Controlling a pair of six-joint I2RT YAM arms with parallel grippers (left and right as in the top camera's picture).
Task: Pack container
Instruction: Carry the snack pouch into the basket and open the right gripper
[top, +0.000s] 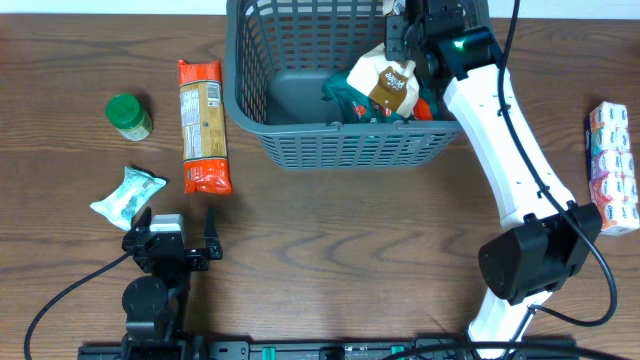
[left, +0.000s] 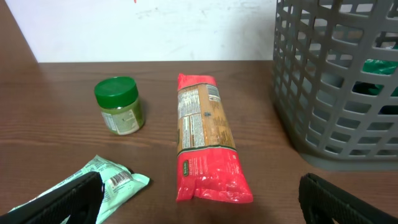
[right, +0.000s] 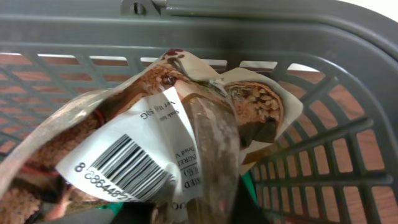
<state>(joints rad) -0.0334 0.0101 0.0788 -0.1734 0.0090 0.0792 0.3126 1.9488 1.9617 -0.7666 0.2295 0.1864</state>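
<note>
partly done. in grey basket (top: 330, 150), far side of table (top: 330, 250): green packet (top: 345, 98), plus brown snack pouch (top: 385, 82) seemingly pinched by right gripper (top: 405, 58). left outside: green-lidded jar (top: 128, 115), pasta packet (top: 203, 125), mint wrapper (top: 125, 195), pink cartons (top: 612, 165). left gripper (left: 199, 190) spread wide, empty.

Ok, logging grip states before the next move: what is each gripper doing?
Left gripper: open, empty.
Right gripper: appears closed on the snack bag, over the container.
</note>
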